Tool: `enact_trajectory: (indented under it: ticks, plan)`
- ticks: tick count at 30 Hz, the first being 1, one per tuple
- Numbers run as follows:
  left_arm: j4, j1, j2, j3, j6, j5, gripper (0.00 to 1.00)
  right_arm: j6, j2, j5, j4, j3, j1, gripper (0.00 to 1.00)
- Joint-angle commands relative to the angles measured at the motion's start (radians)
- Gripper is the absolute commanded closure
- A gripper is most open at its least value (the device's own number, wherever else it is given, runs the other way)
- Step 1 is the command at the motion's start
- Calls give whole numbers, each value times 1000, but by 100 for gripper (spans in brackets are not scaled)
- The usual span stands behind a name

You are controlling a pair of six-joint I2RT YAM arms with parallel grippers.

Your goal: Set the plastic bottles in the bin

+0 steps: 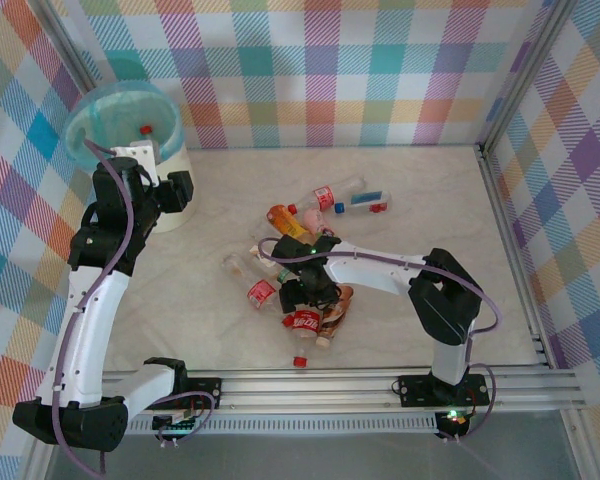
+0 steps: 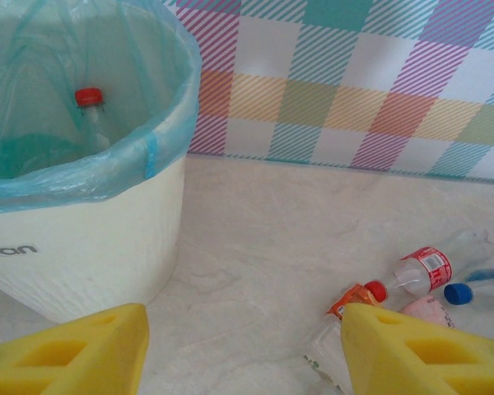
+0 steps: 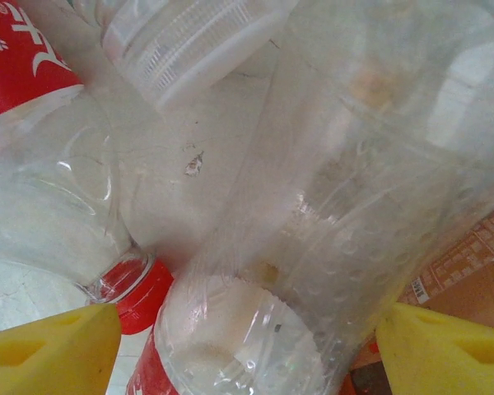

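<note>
nearest the arm bases is the heap of plastic bottles [image 1: 305,320] in the middle of the tabletop [image 1: 430,200]; they lie on their sides and overlap, which is probably why the right tool [image 3: 247,350] is dropped into the heap from above instead of coming in sideways; its wrist view has the yellow fingers spread wide with one clear bottle [image 3: 329,206] between them and a red-capped neighbour [image 3: 140,292] crowding the left finger; I'd call that straddling rather than squeezing, though on the right side pad and bottle are too close to call; the risk is the neighbour getting caught too; a bit further back the orange bottle [image 1: 283,220], a red-labelled bottle [image 1: 325,197] and a blue-capped bottle [image 1: 365,203] lie at the heap's far edge; in the far left corner is the bin [image 2: 107,247], teal liner folded over its rim, with one red-capped bottle [image 2: 89,96] already inside; the left tool [image 2: 243,346] hangs up by the bin's rim, fingers wide apart, holding nothing and touching nothing I can see; my guess is it's out of the right arm's way; most bottles are on the tabletop, so plenty left to do
</note>
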Motion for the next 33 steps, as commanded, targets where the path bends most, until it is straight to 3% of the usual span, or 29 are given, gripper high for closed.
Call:
enact_trajectory:
  ticks: [1,10,19,23,26,33]
  plan:
    - [28,-11,-1,-11,-18,12,37,-5,62,14,-37,-9,1,18]
    - [30,-10,6,-12,-19,10,36,-27,95,49,-34,24,-2,18]
    - [30,-11,10,-6,-36,22,36,-32,47,66,-7,7,-5,41]
    - [15,-10,11,8,-64,60,36,-52,-50,35,74,-48,-5,44]
    - [-14,-11,9,21,-84,144,36,-91,-147,8,147,-95,-6,45]
    - [13,-24,-10,-30,-99,617,35,-249,-301,-1,217,-113,-6,46]
